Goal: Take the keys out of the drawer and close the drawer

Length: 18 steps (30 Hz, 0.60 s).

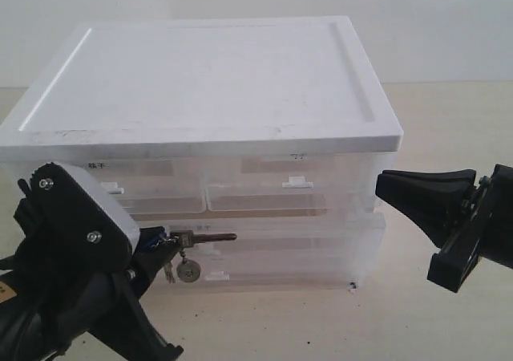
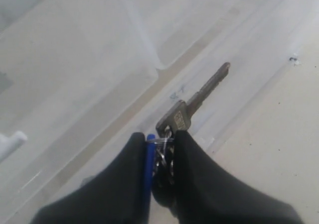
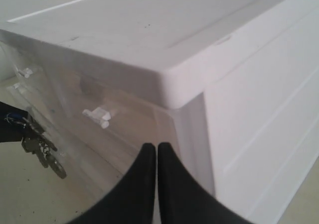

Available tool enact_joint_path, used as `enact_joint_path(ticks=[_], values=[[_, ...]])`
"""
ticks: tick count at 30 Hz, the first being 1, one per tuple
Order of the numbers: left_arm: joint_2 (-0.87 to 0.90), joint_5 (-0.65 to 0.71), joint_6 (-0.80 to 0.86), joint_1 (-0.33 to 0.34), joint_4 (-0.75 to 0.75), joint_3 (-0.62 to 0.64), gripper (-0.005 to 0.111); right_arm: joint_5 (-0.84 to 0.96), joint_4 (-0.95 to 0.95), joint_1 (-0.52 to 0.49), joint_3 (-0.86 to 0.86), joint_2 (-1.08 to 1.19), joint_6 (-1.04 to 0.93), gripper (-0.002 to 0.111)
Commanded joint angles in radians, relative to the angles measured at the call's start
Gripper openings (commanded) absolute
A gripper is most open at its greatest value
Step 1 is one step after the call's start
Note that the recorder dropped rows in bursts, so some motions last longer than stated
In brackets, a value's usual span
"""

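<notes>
Keys (image 1: 192, 239) in left tool (image 2: 160, 143) — one blade level, pointing rightward.

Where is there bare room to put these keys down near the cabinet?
The table in front of the cabinet is bare between the left pincer, which holds the keys, and the right pincer. The cabinet's white top is bare too. It is crowded at the cabinet's front left, where the left arm and keys hang.

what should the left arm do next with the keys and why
Probably pull the left gripper back from the drawer: it is shut on the keys, which hang just before the drawer front, one key sticking out along it, in the way of closing.
</notes>
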Motion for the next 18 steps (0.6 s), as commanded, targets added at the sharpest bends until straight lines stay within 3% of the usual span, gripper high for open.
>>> enact_joint_path(ticks=[1,7,13,15,18], values=[[-0.004,-0.011,-0.012,0.024,0.040,0.001,0.004,-0.007,-0.009,-0.002,-0.003,0.001,0.001,0.000],[-0.004,0.204,-0.033,0.024,0.109,0.004,0.004,-0.007,-0.009,-0.002,-0.003,0.001,-0.001,0.000],[0.061,0.198,-0.034,0.024,0.127,0.011,0.005,-0.007,-0.013,-0.002,-0.003,0.001,0.003,0.000],[0.089,0.171,-0.035,0.024,0.127,0.011,0.010,-0.004,-0.015,-0.002,-0.003,0.001,0.003,0.000],[0.122,0.108,-0.043,0.024,0.127,0.011,0.031,-0.008,-0.015,-0.002,-0.003,0.001,0.003,0.000]])
